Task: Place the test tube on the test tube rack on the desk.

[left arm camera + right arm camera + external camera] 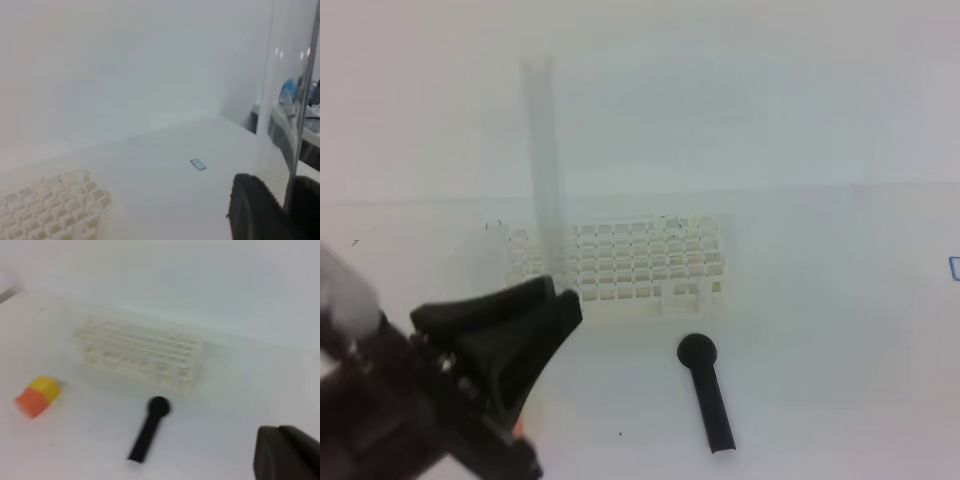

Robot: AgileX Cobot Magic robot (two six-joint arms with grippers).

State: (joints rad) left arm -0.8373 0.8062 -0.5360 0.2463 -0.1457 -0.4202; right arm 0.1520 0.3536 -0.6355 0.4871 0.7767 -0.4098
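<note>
Left gripper holds test tube upright above rack; right gripper shut, idle.

Desk (820, 330): plain white. Test tube rack (640, 262) stands on it mid-view, grid of square holes up. Left gripper (555, 300) sits at the rack's front left corner, fingers (252, 210) narrowed on the test tube (545, 160), which rises upright out of the gripper, clear and faint, its lower part over the rack's left end; whether the tip is in a hole cannot be told. Right gripper (282, 455): fingers together, holding nothing, well right of rack. Black round-headed tool (707, 392) lies just in front of rack. Orange-and-yellow block (37, 396) lies left of the tool.
</note>
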